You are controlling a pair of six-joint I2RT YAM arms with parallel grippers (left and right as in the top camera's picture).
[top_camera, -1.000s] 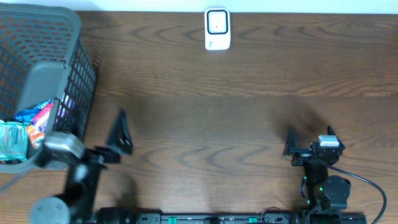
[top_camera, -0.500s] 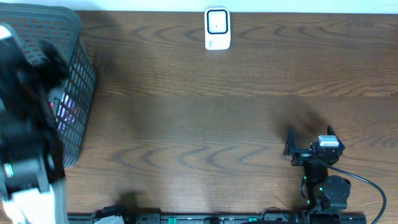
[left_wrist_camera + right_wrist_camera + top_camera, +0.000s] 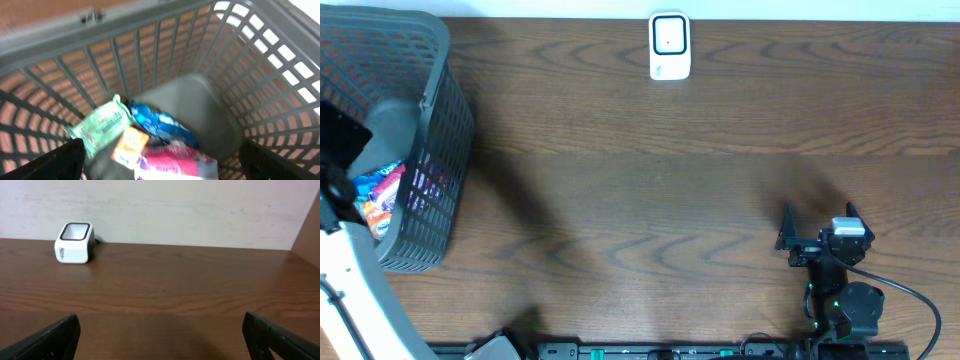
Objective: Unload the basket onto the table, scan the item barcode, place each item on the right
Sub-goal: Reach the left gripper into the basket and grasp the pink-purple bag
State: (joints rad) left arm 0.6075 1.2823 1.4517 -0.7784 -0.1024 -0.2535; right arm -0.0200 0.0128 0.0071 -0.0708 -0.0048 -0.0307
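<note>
At 9 o'clock on the table (image 3: 650, 200), grey mesh basket (image 3: 440, 120) with crumpled items on its floor: green packet (image 3: 100, 127), blue packet (image 3: 160, 125), orange packet (image 3: 131, 145), pink packet (image 3: 175, 162). Print too blurred to read. Left gripper (image 3: 162, 152) spread wide above them, gripping nothing. White scanner (image 3: 669, 46) at 12 o'clock. Right gripper (image 3: 818, 214) at 5 o'clock, equally wide, empty.

Grey mesh basket (image 3: 165, 45), green packet (image 3: 100, 127), blue packet (image 3: 162, 127), pink packet (image 3: 175, 162) inside, jaws wide apart
</note>
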